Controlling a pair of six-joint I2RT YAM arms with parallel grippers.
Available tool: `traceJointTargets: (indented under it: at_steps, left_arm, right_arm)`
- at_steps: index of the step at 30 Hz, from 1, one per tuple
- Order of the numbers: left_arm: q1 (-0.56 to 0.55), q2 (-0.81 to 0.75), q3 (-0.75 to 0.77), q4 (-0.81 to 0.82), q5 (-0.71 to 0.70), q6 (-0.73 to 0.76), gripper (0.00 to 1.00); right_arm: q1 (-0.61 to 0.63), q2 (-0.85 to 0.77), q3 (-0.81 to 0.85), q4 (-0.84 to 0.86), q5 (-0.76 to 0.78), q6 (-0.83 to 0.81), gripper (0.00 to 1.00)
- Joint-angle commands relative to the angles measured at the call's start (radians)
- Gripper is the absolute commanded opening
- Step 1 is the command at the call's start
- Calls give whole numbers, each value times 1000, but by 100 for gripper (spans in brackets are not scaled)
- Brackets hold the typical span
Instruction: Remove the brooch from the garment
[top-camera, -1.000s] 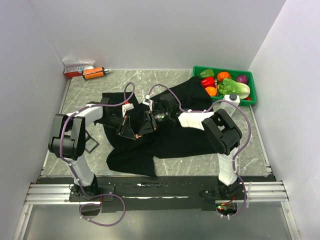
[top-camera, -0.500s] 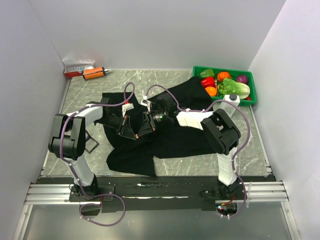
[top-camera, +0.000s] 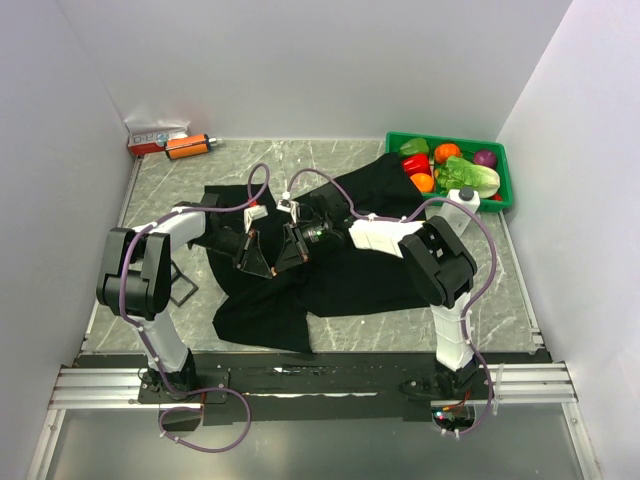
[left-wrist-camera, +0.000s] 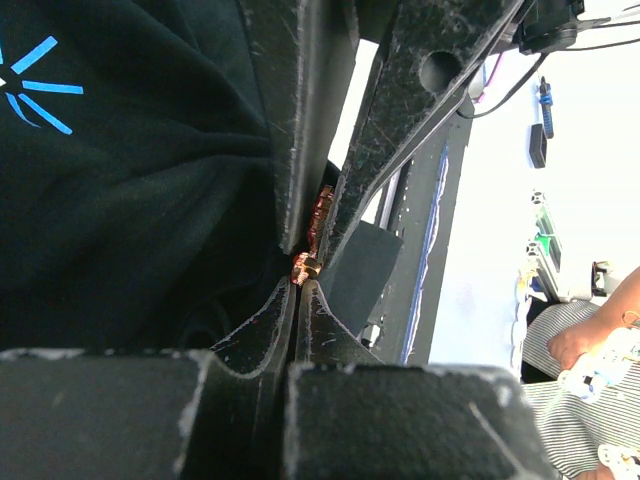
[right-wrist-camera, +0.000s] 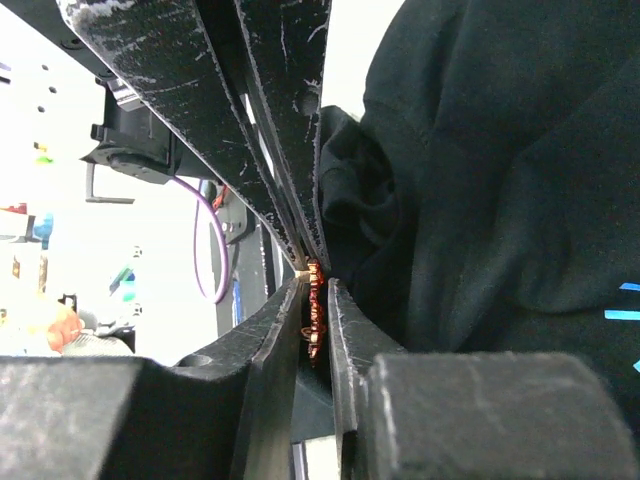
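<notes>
Just left of centre on the worktop (top-camera: 180, 190), right gripper (right-wrist-camera: 316, 284) pinches narrow on the brooch (right-wrist-camera: 314, 310), whose long axis runs along its fingers; left gripper (left-wrist-camera: 298, 285) sits tip-to-tip opposite, near-shut at the garment (top-camera: 350, 280) fold, so right likely pulls.

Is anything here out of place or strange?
Nothing spilled or broken. The large black cloth garment lies crumpled, and the left end effector and right end effector meet tip to tip on the tiny orange brooch.
</notes>
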Motion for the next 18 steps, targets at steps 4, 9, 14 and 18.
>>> traceJointTargets:
  at_steps: [4,9,14,18]
  left_arm:
    - [-2,-31,51,-11,102,-2,1]
    - [-2,-31,53,-19,107,2,1]
    - [-2,-34,36,-31,88,27,1]
    - [-1,-48,22,-13,72,18,1]
  right_arm:
    - [24,22,71,-124,79,-116,18]
    - [24,35,82,-141,73,-104,17]
    - [21,19,47,-49,-8,-41,29]
    - [13,2,33,-49,-31,-39,33]
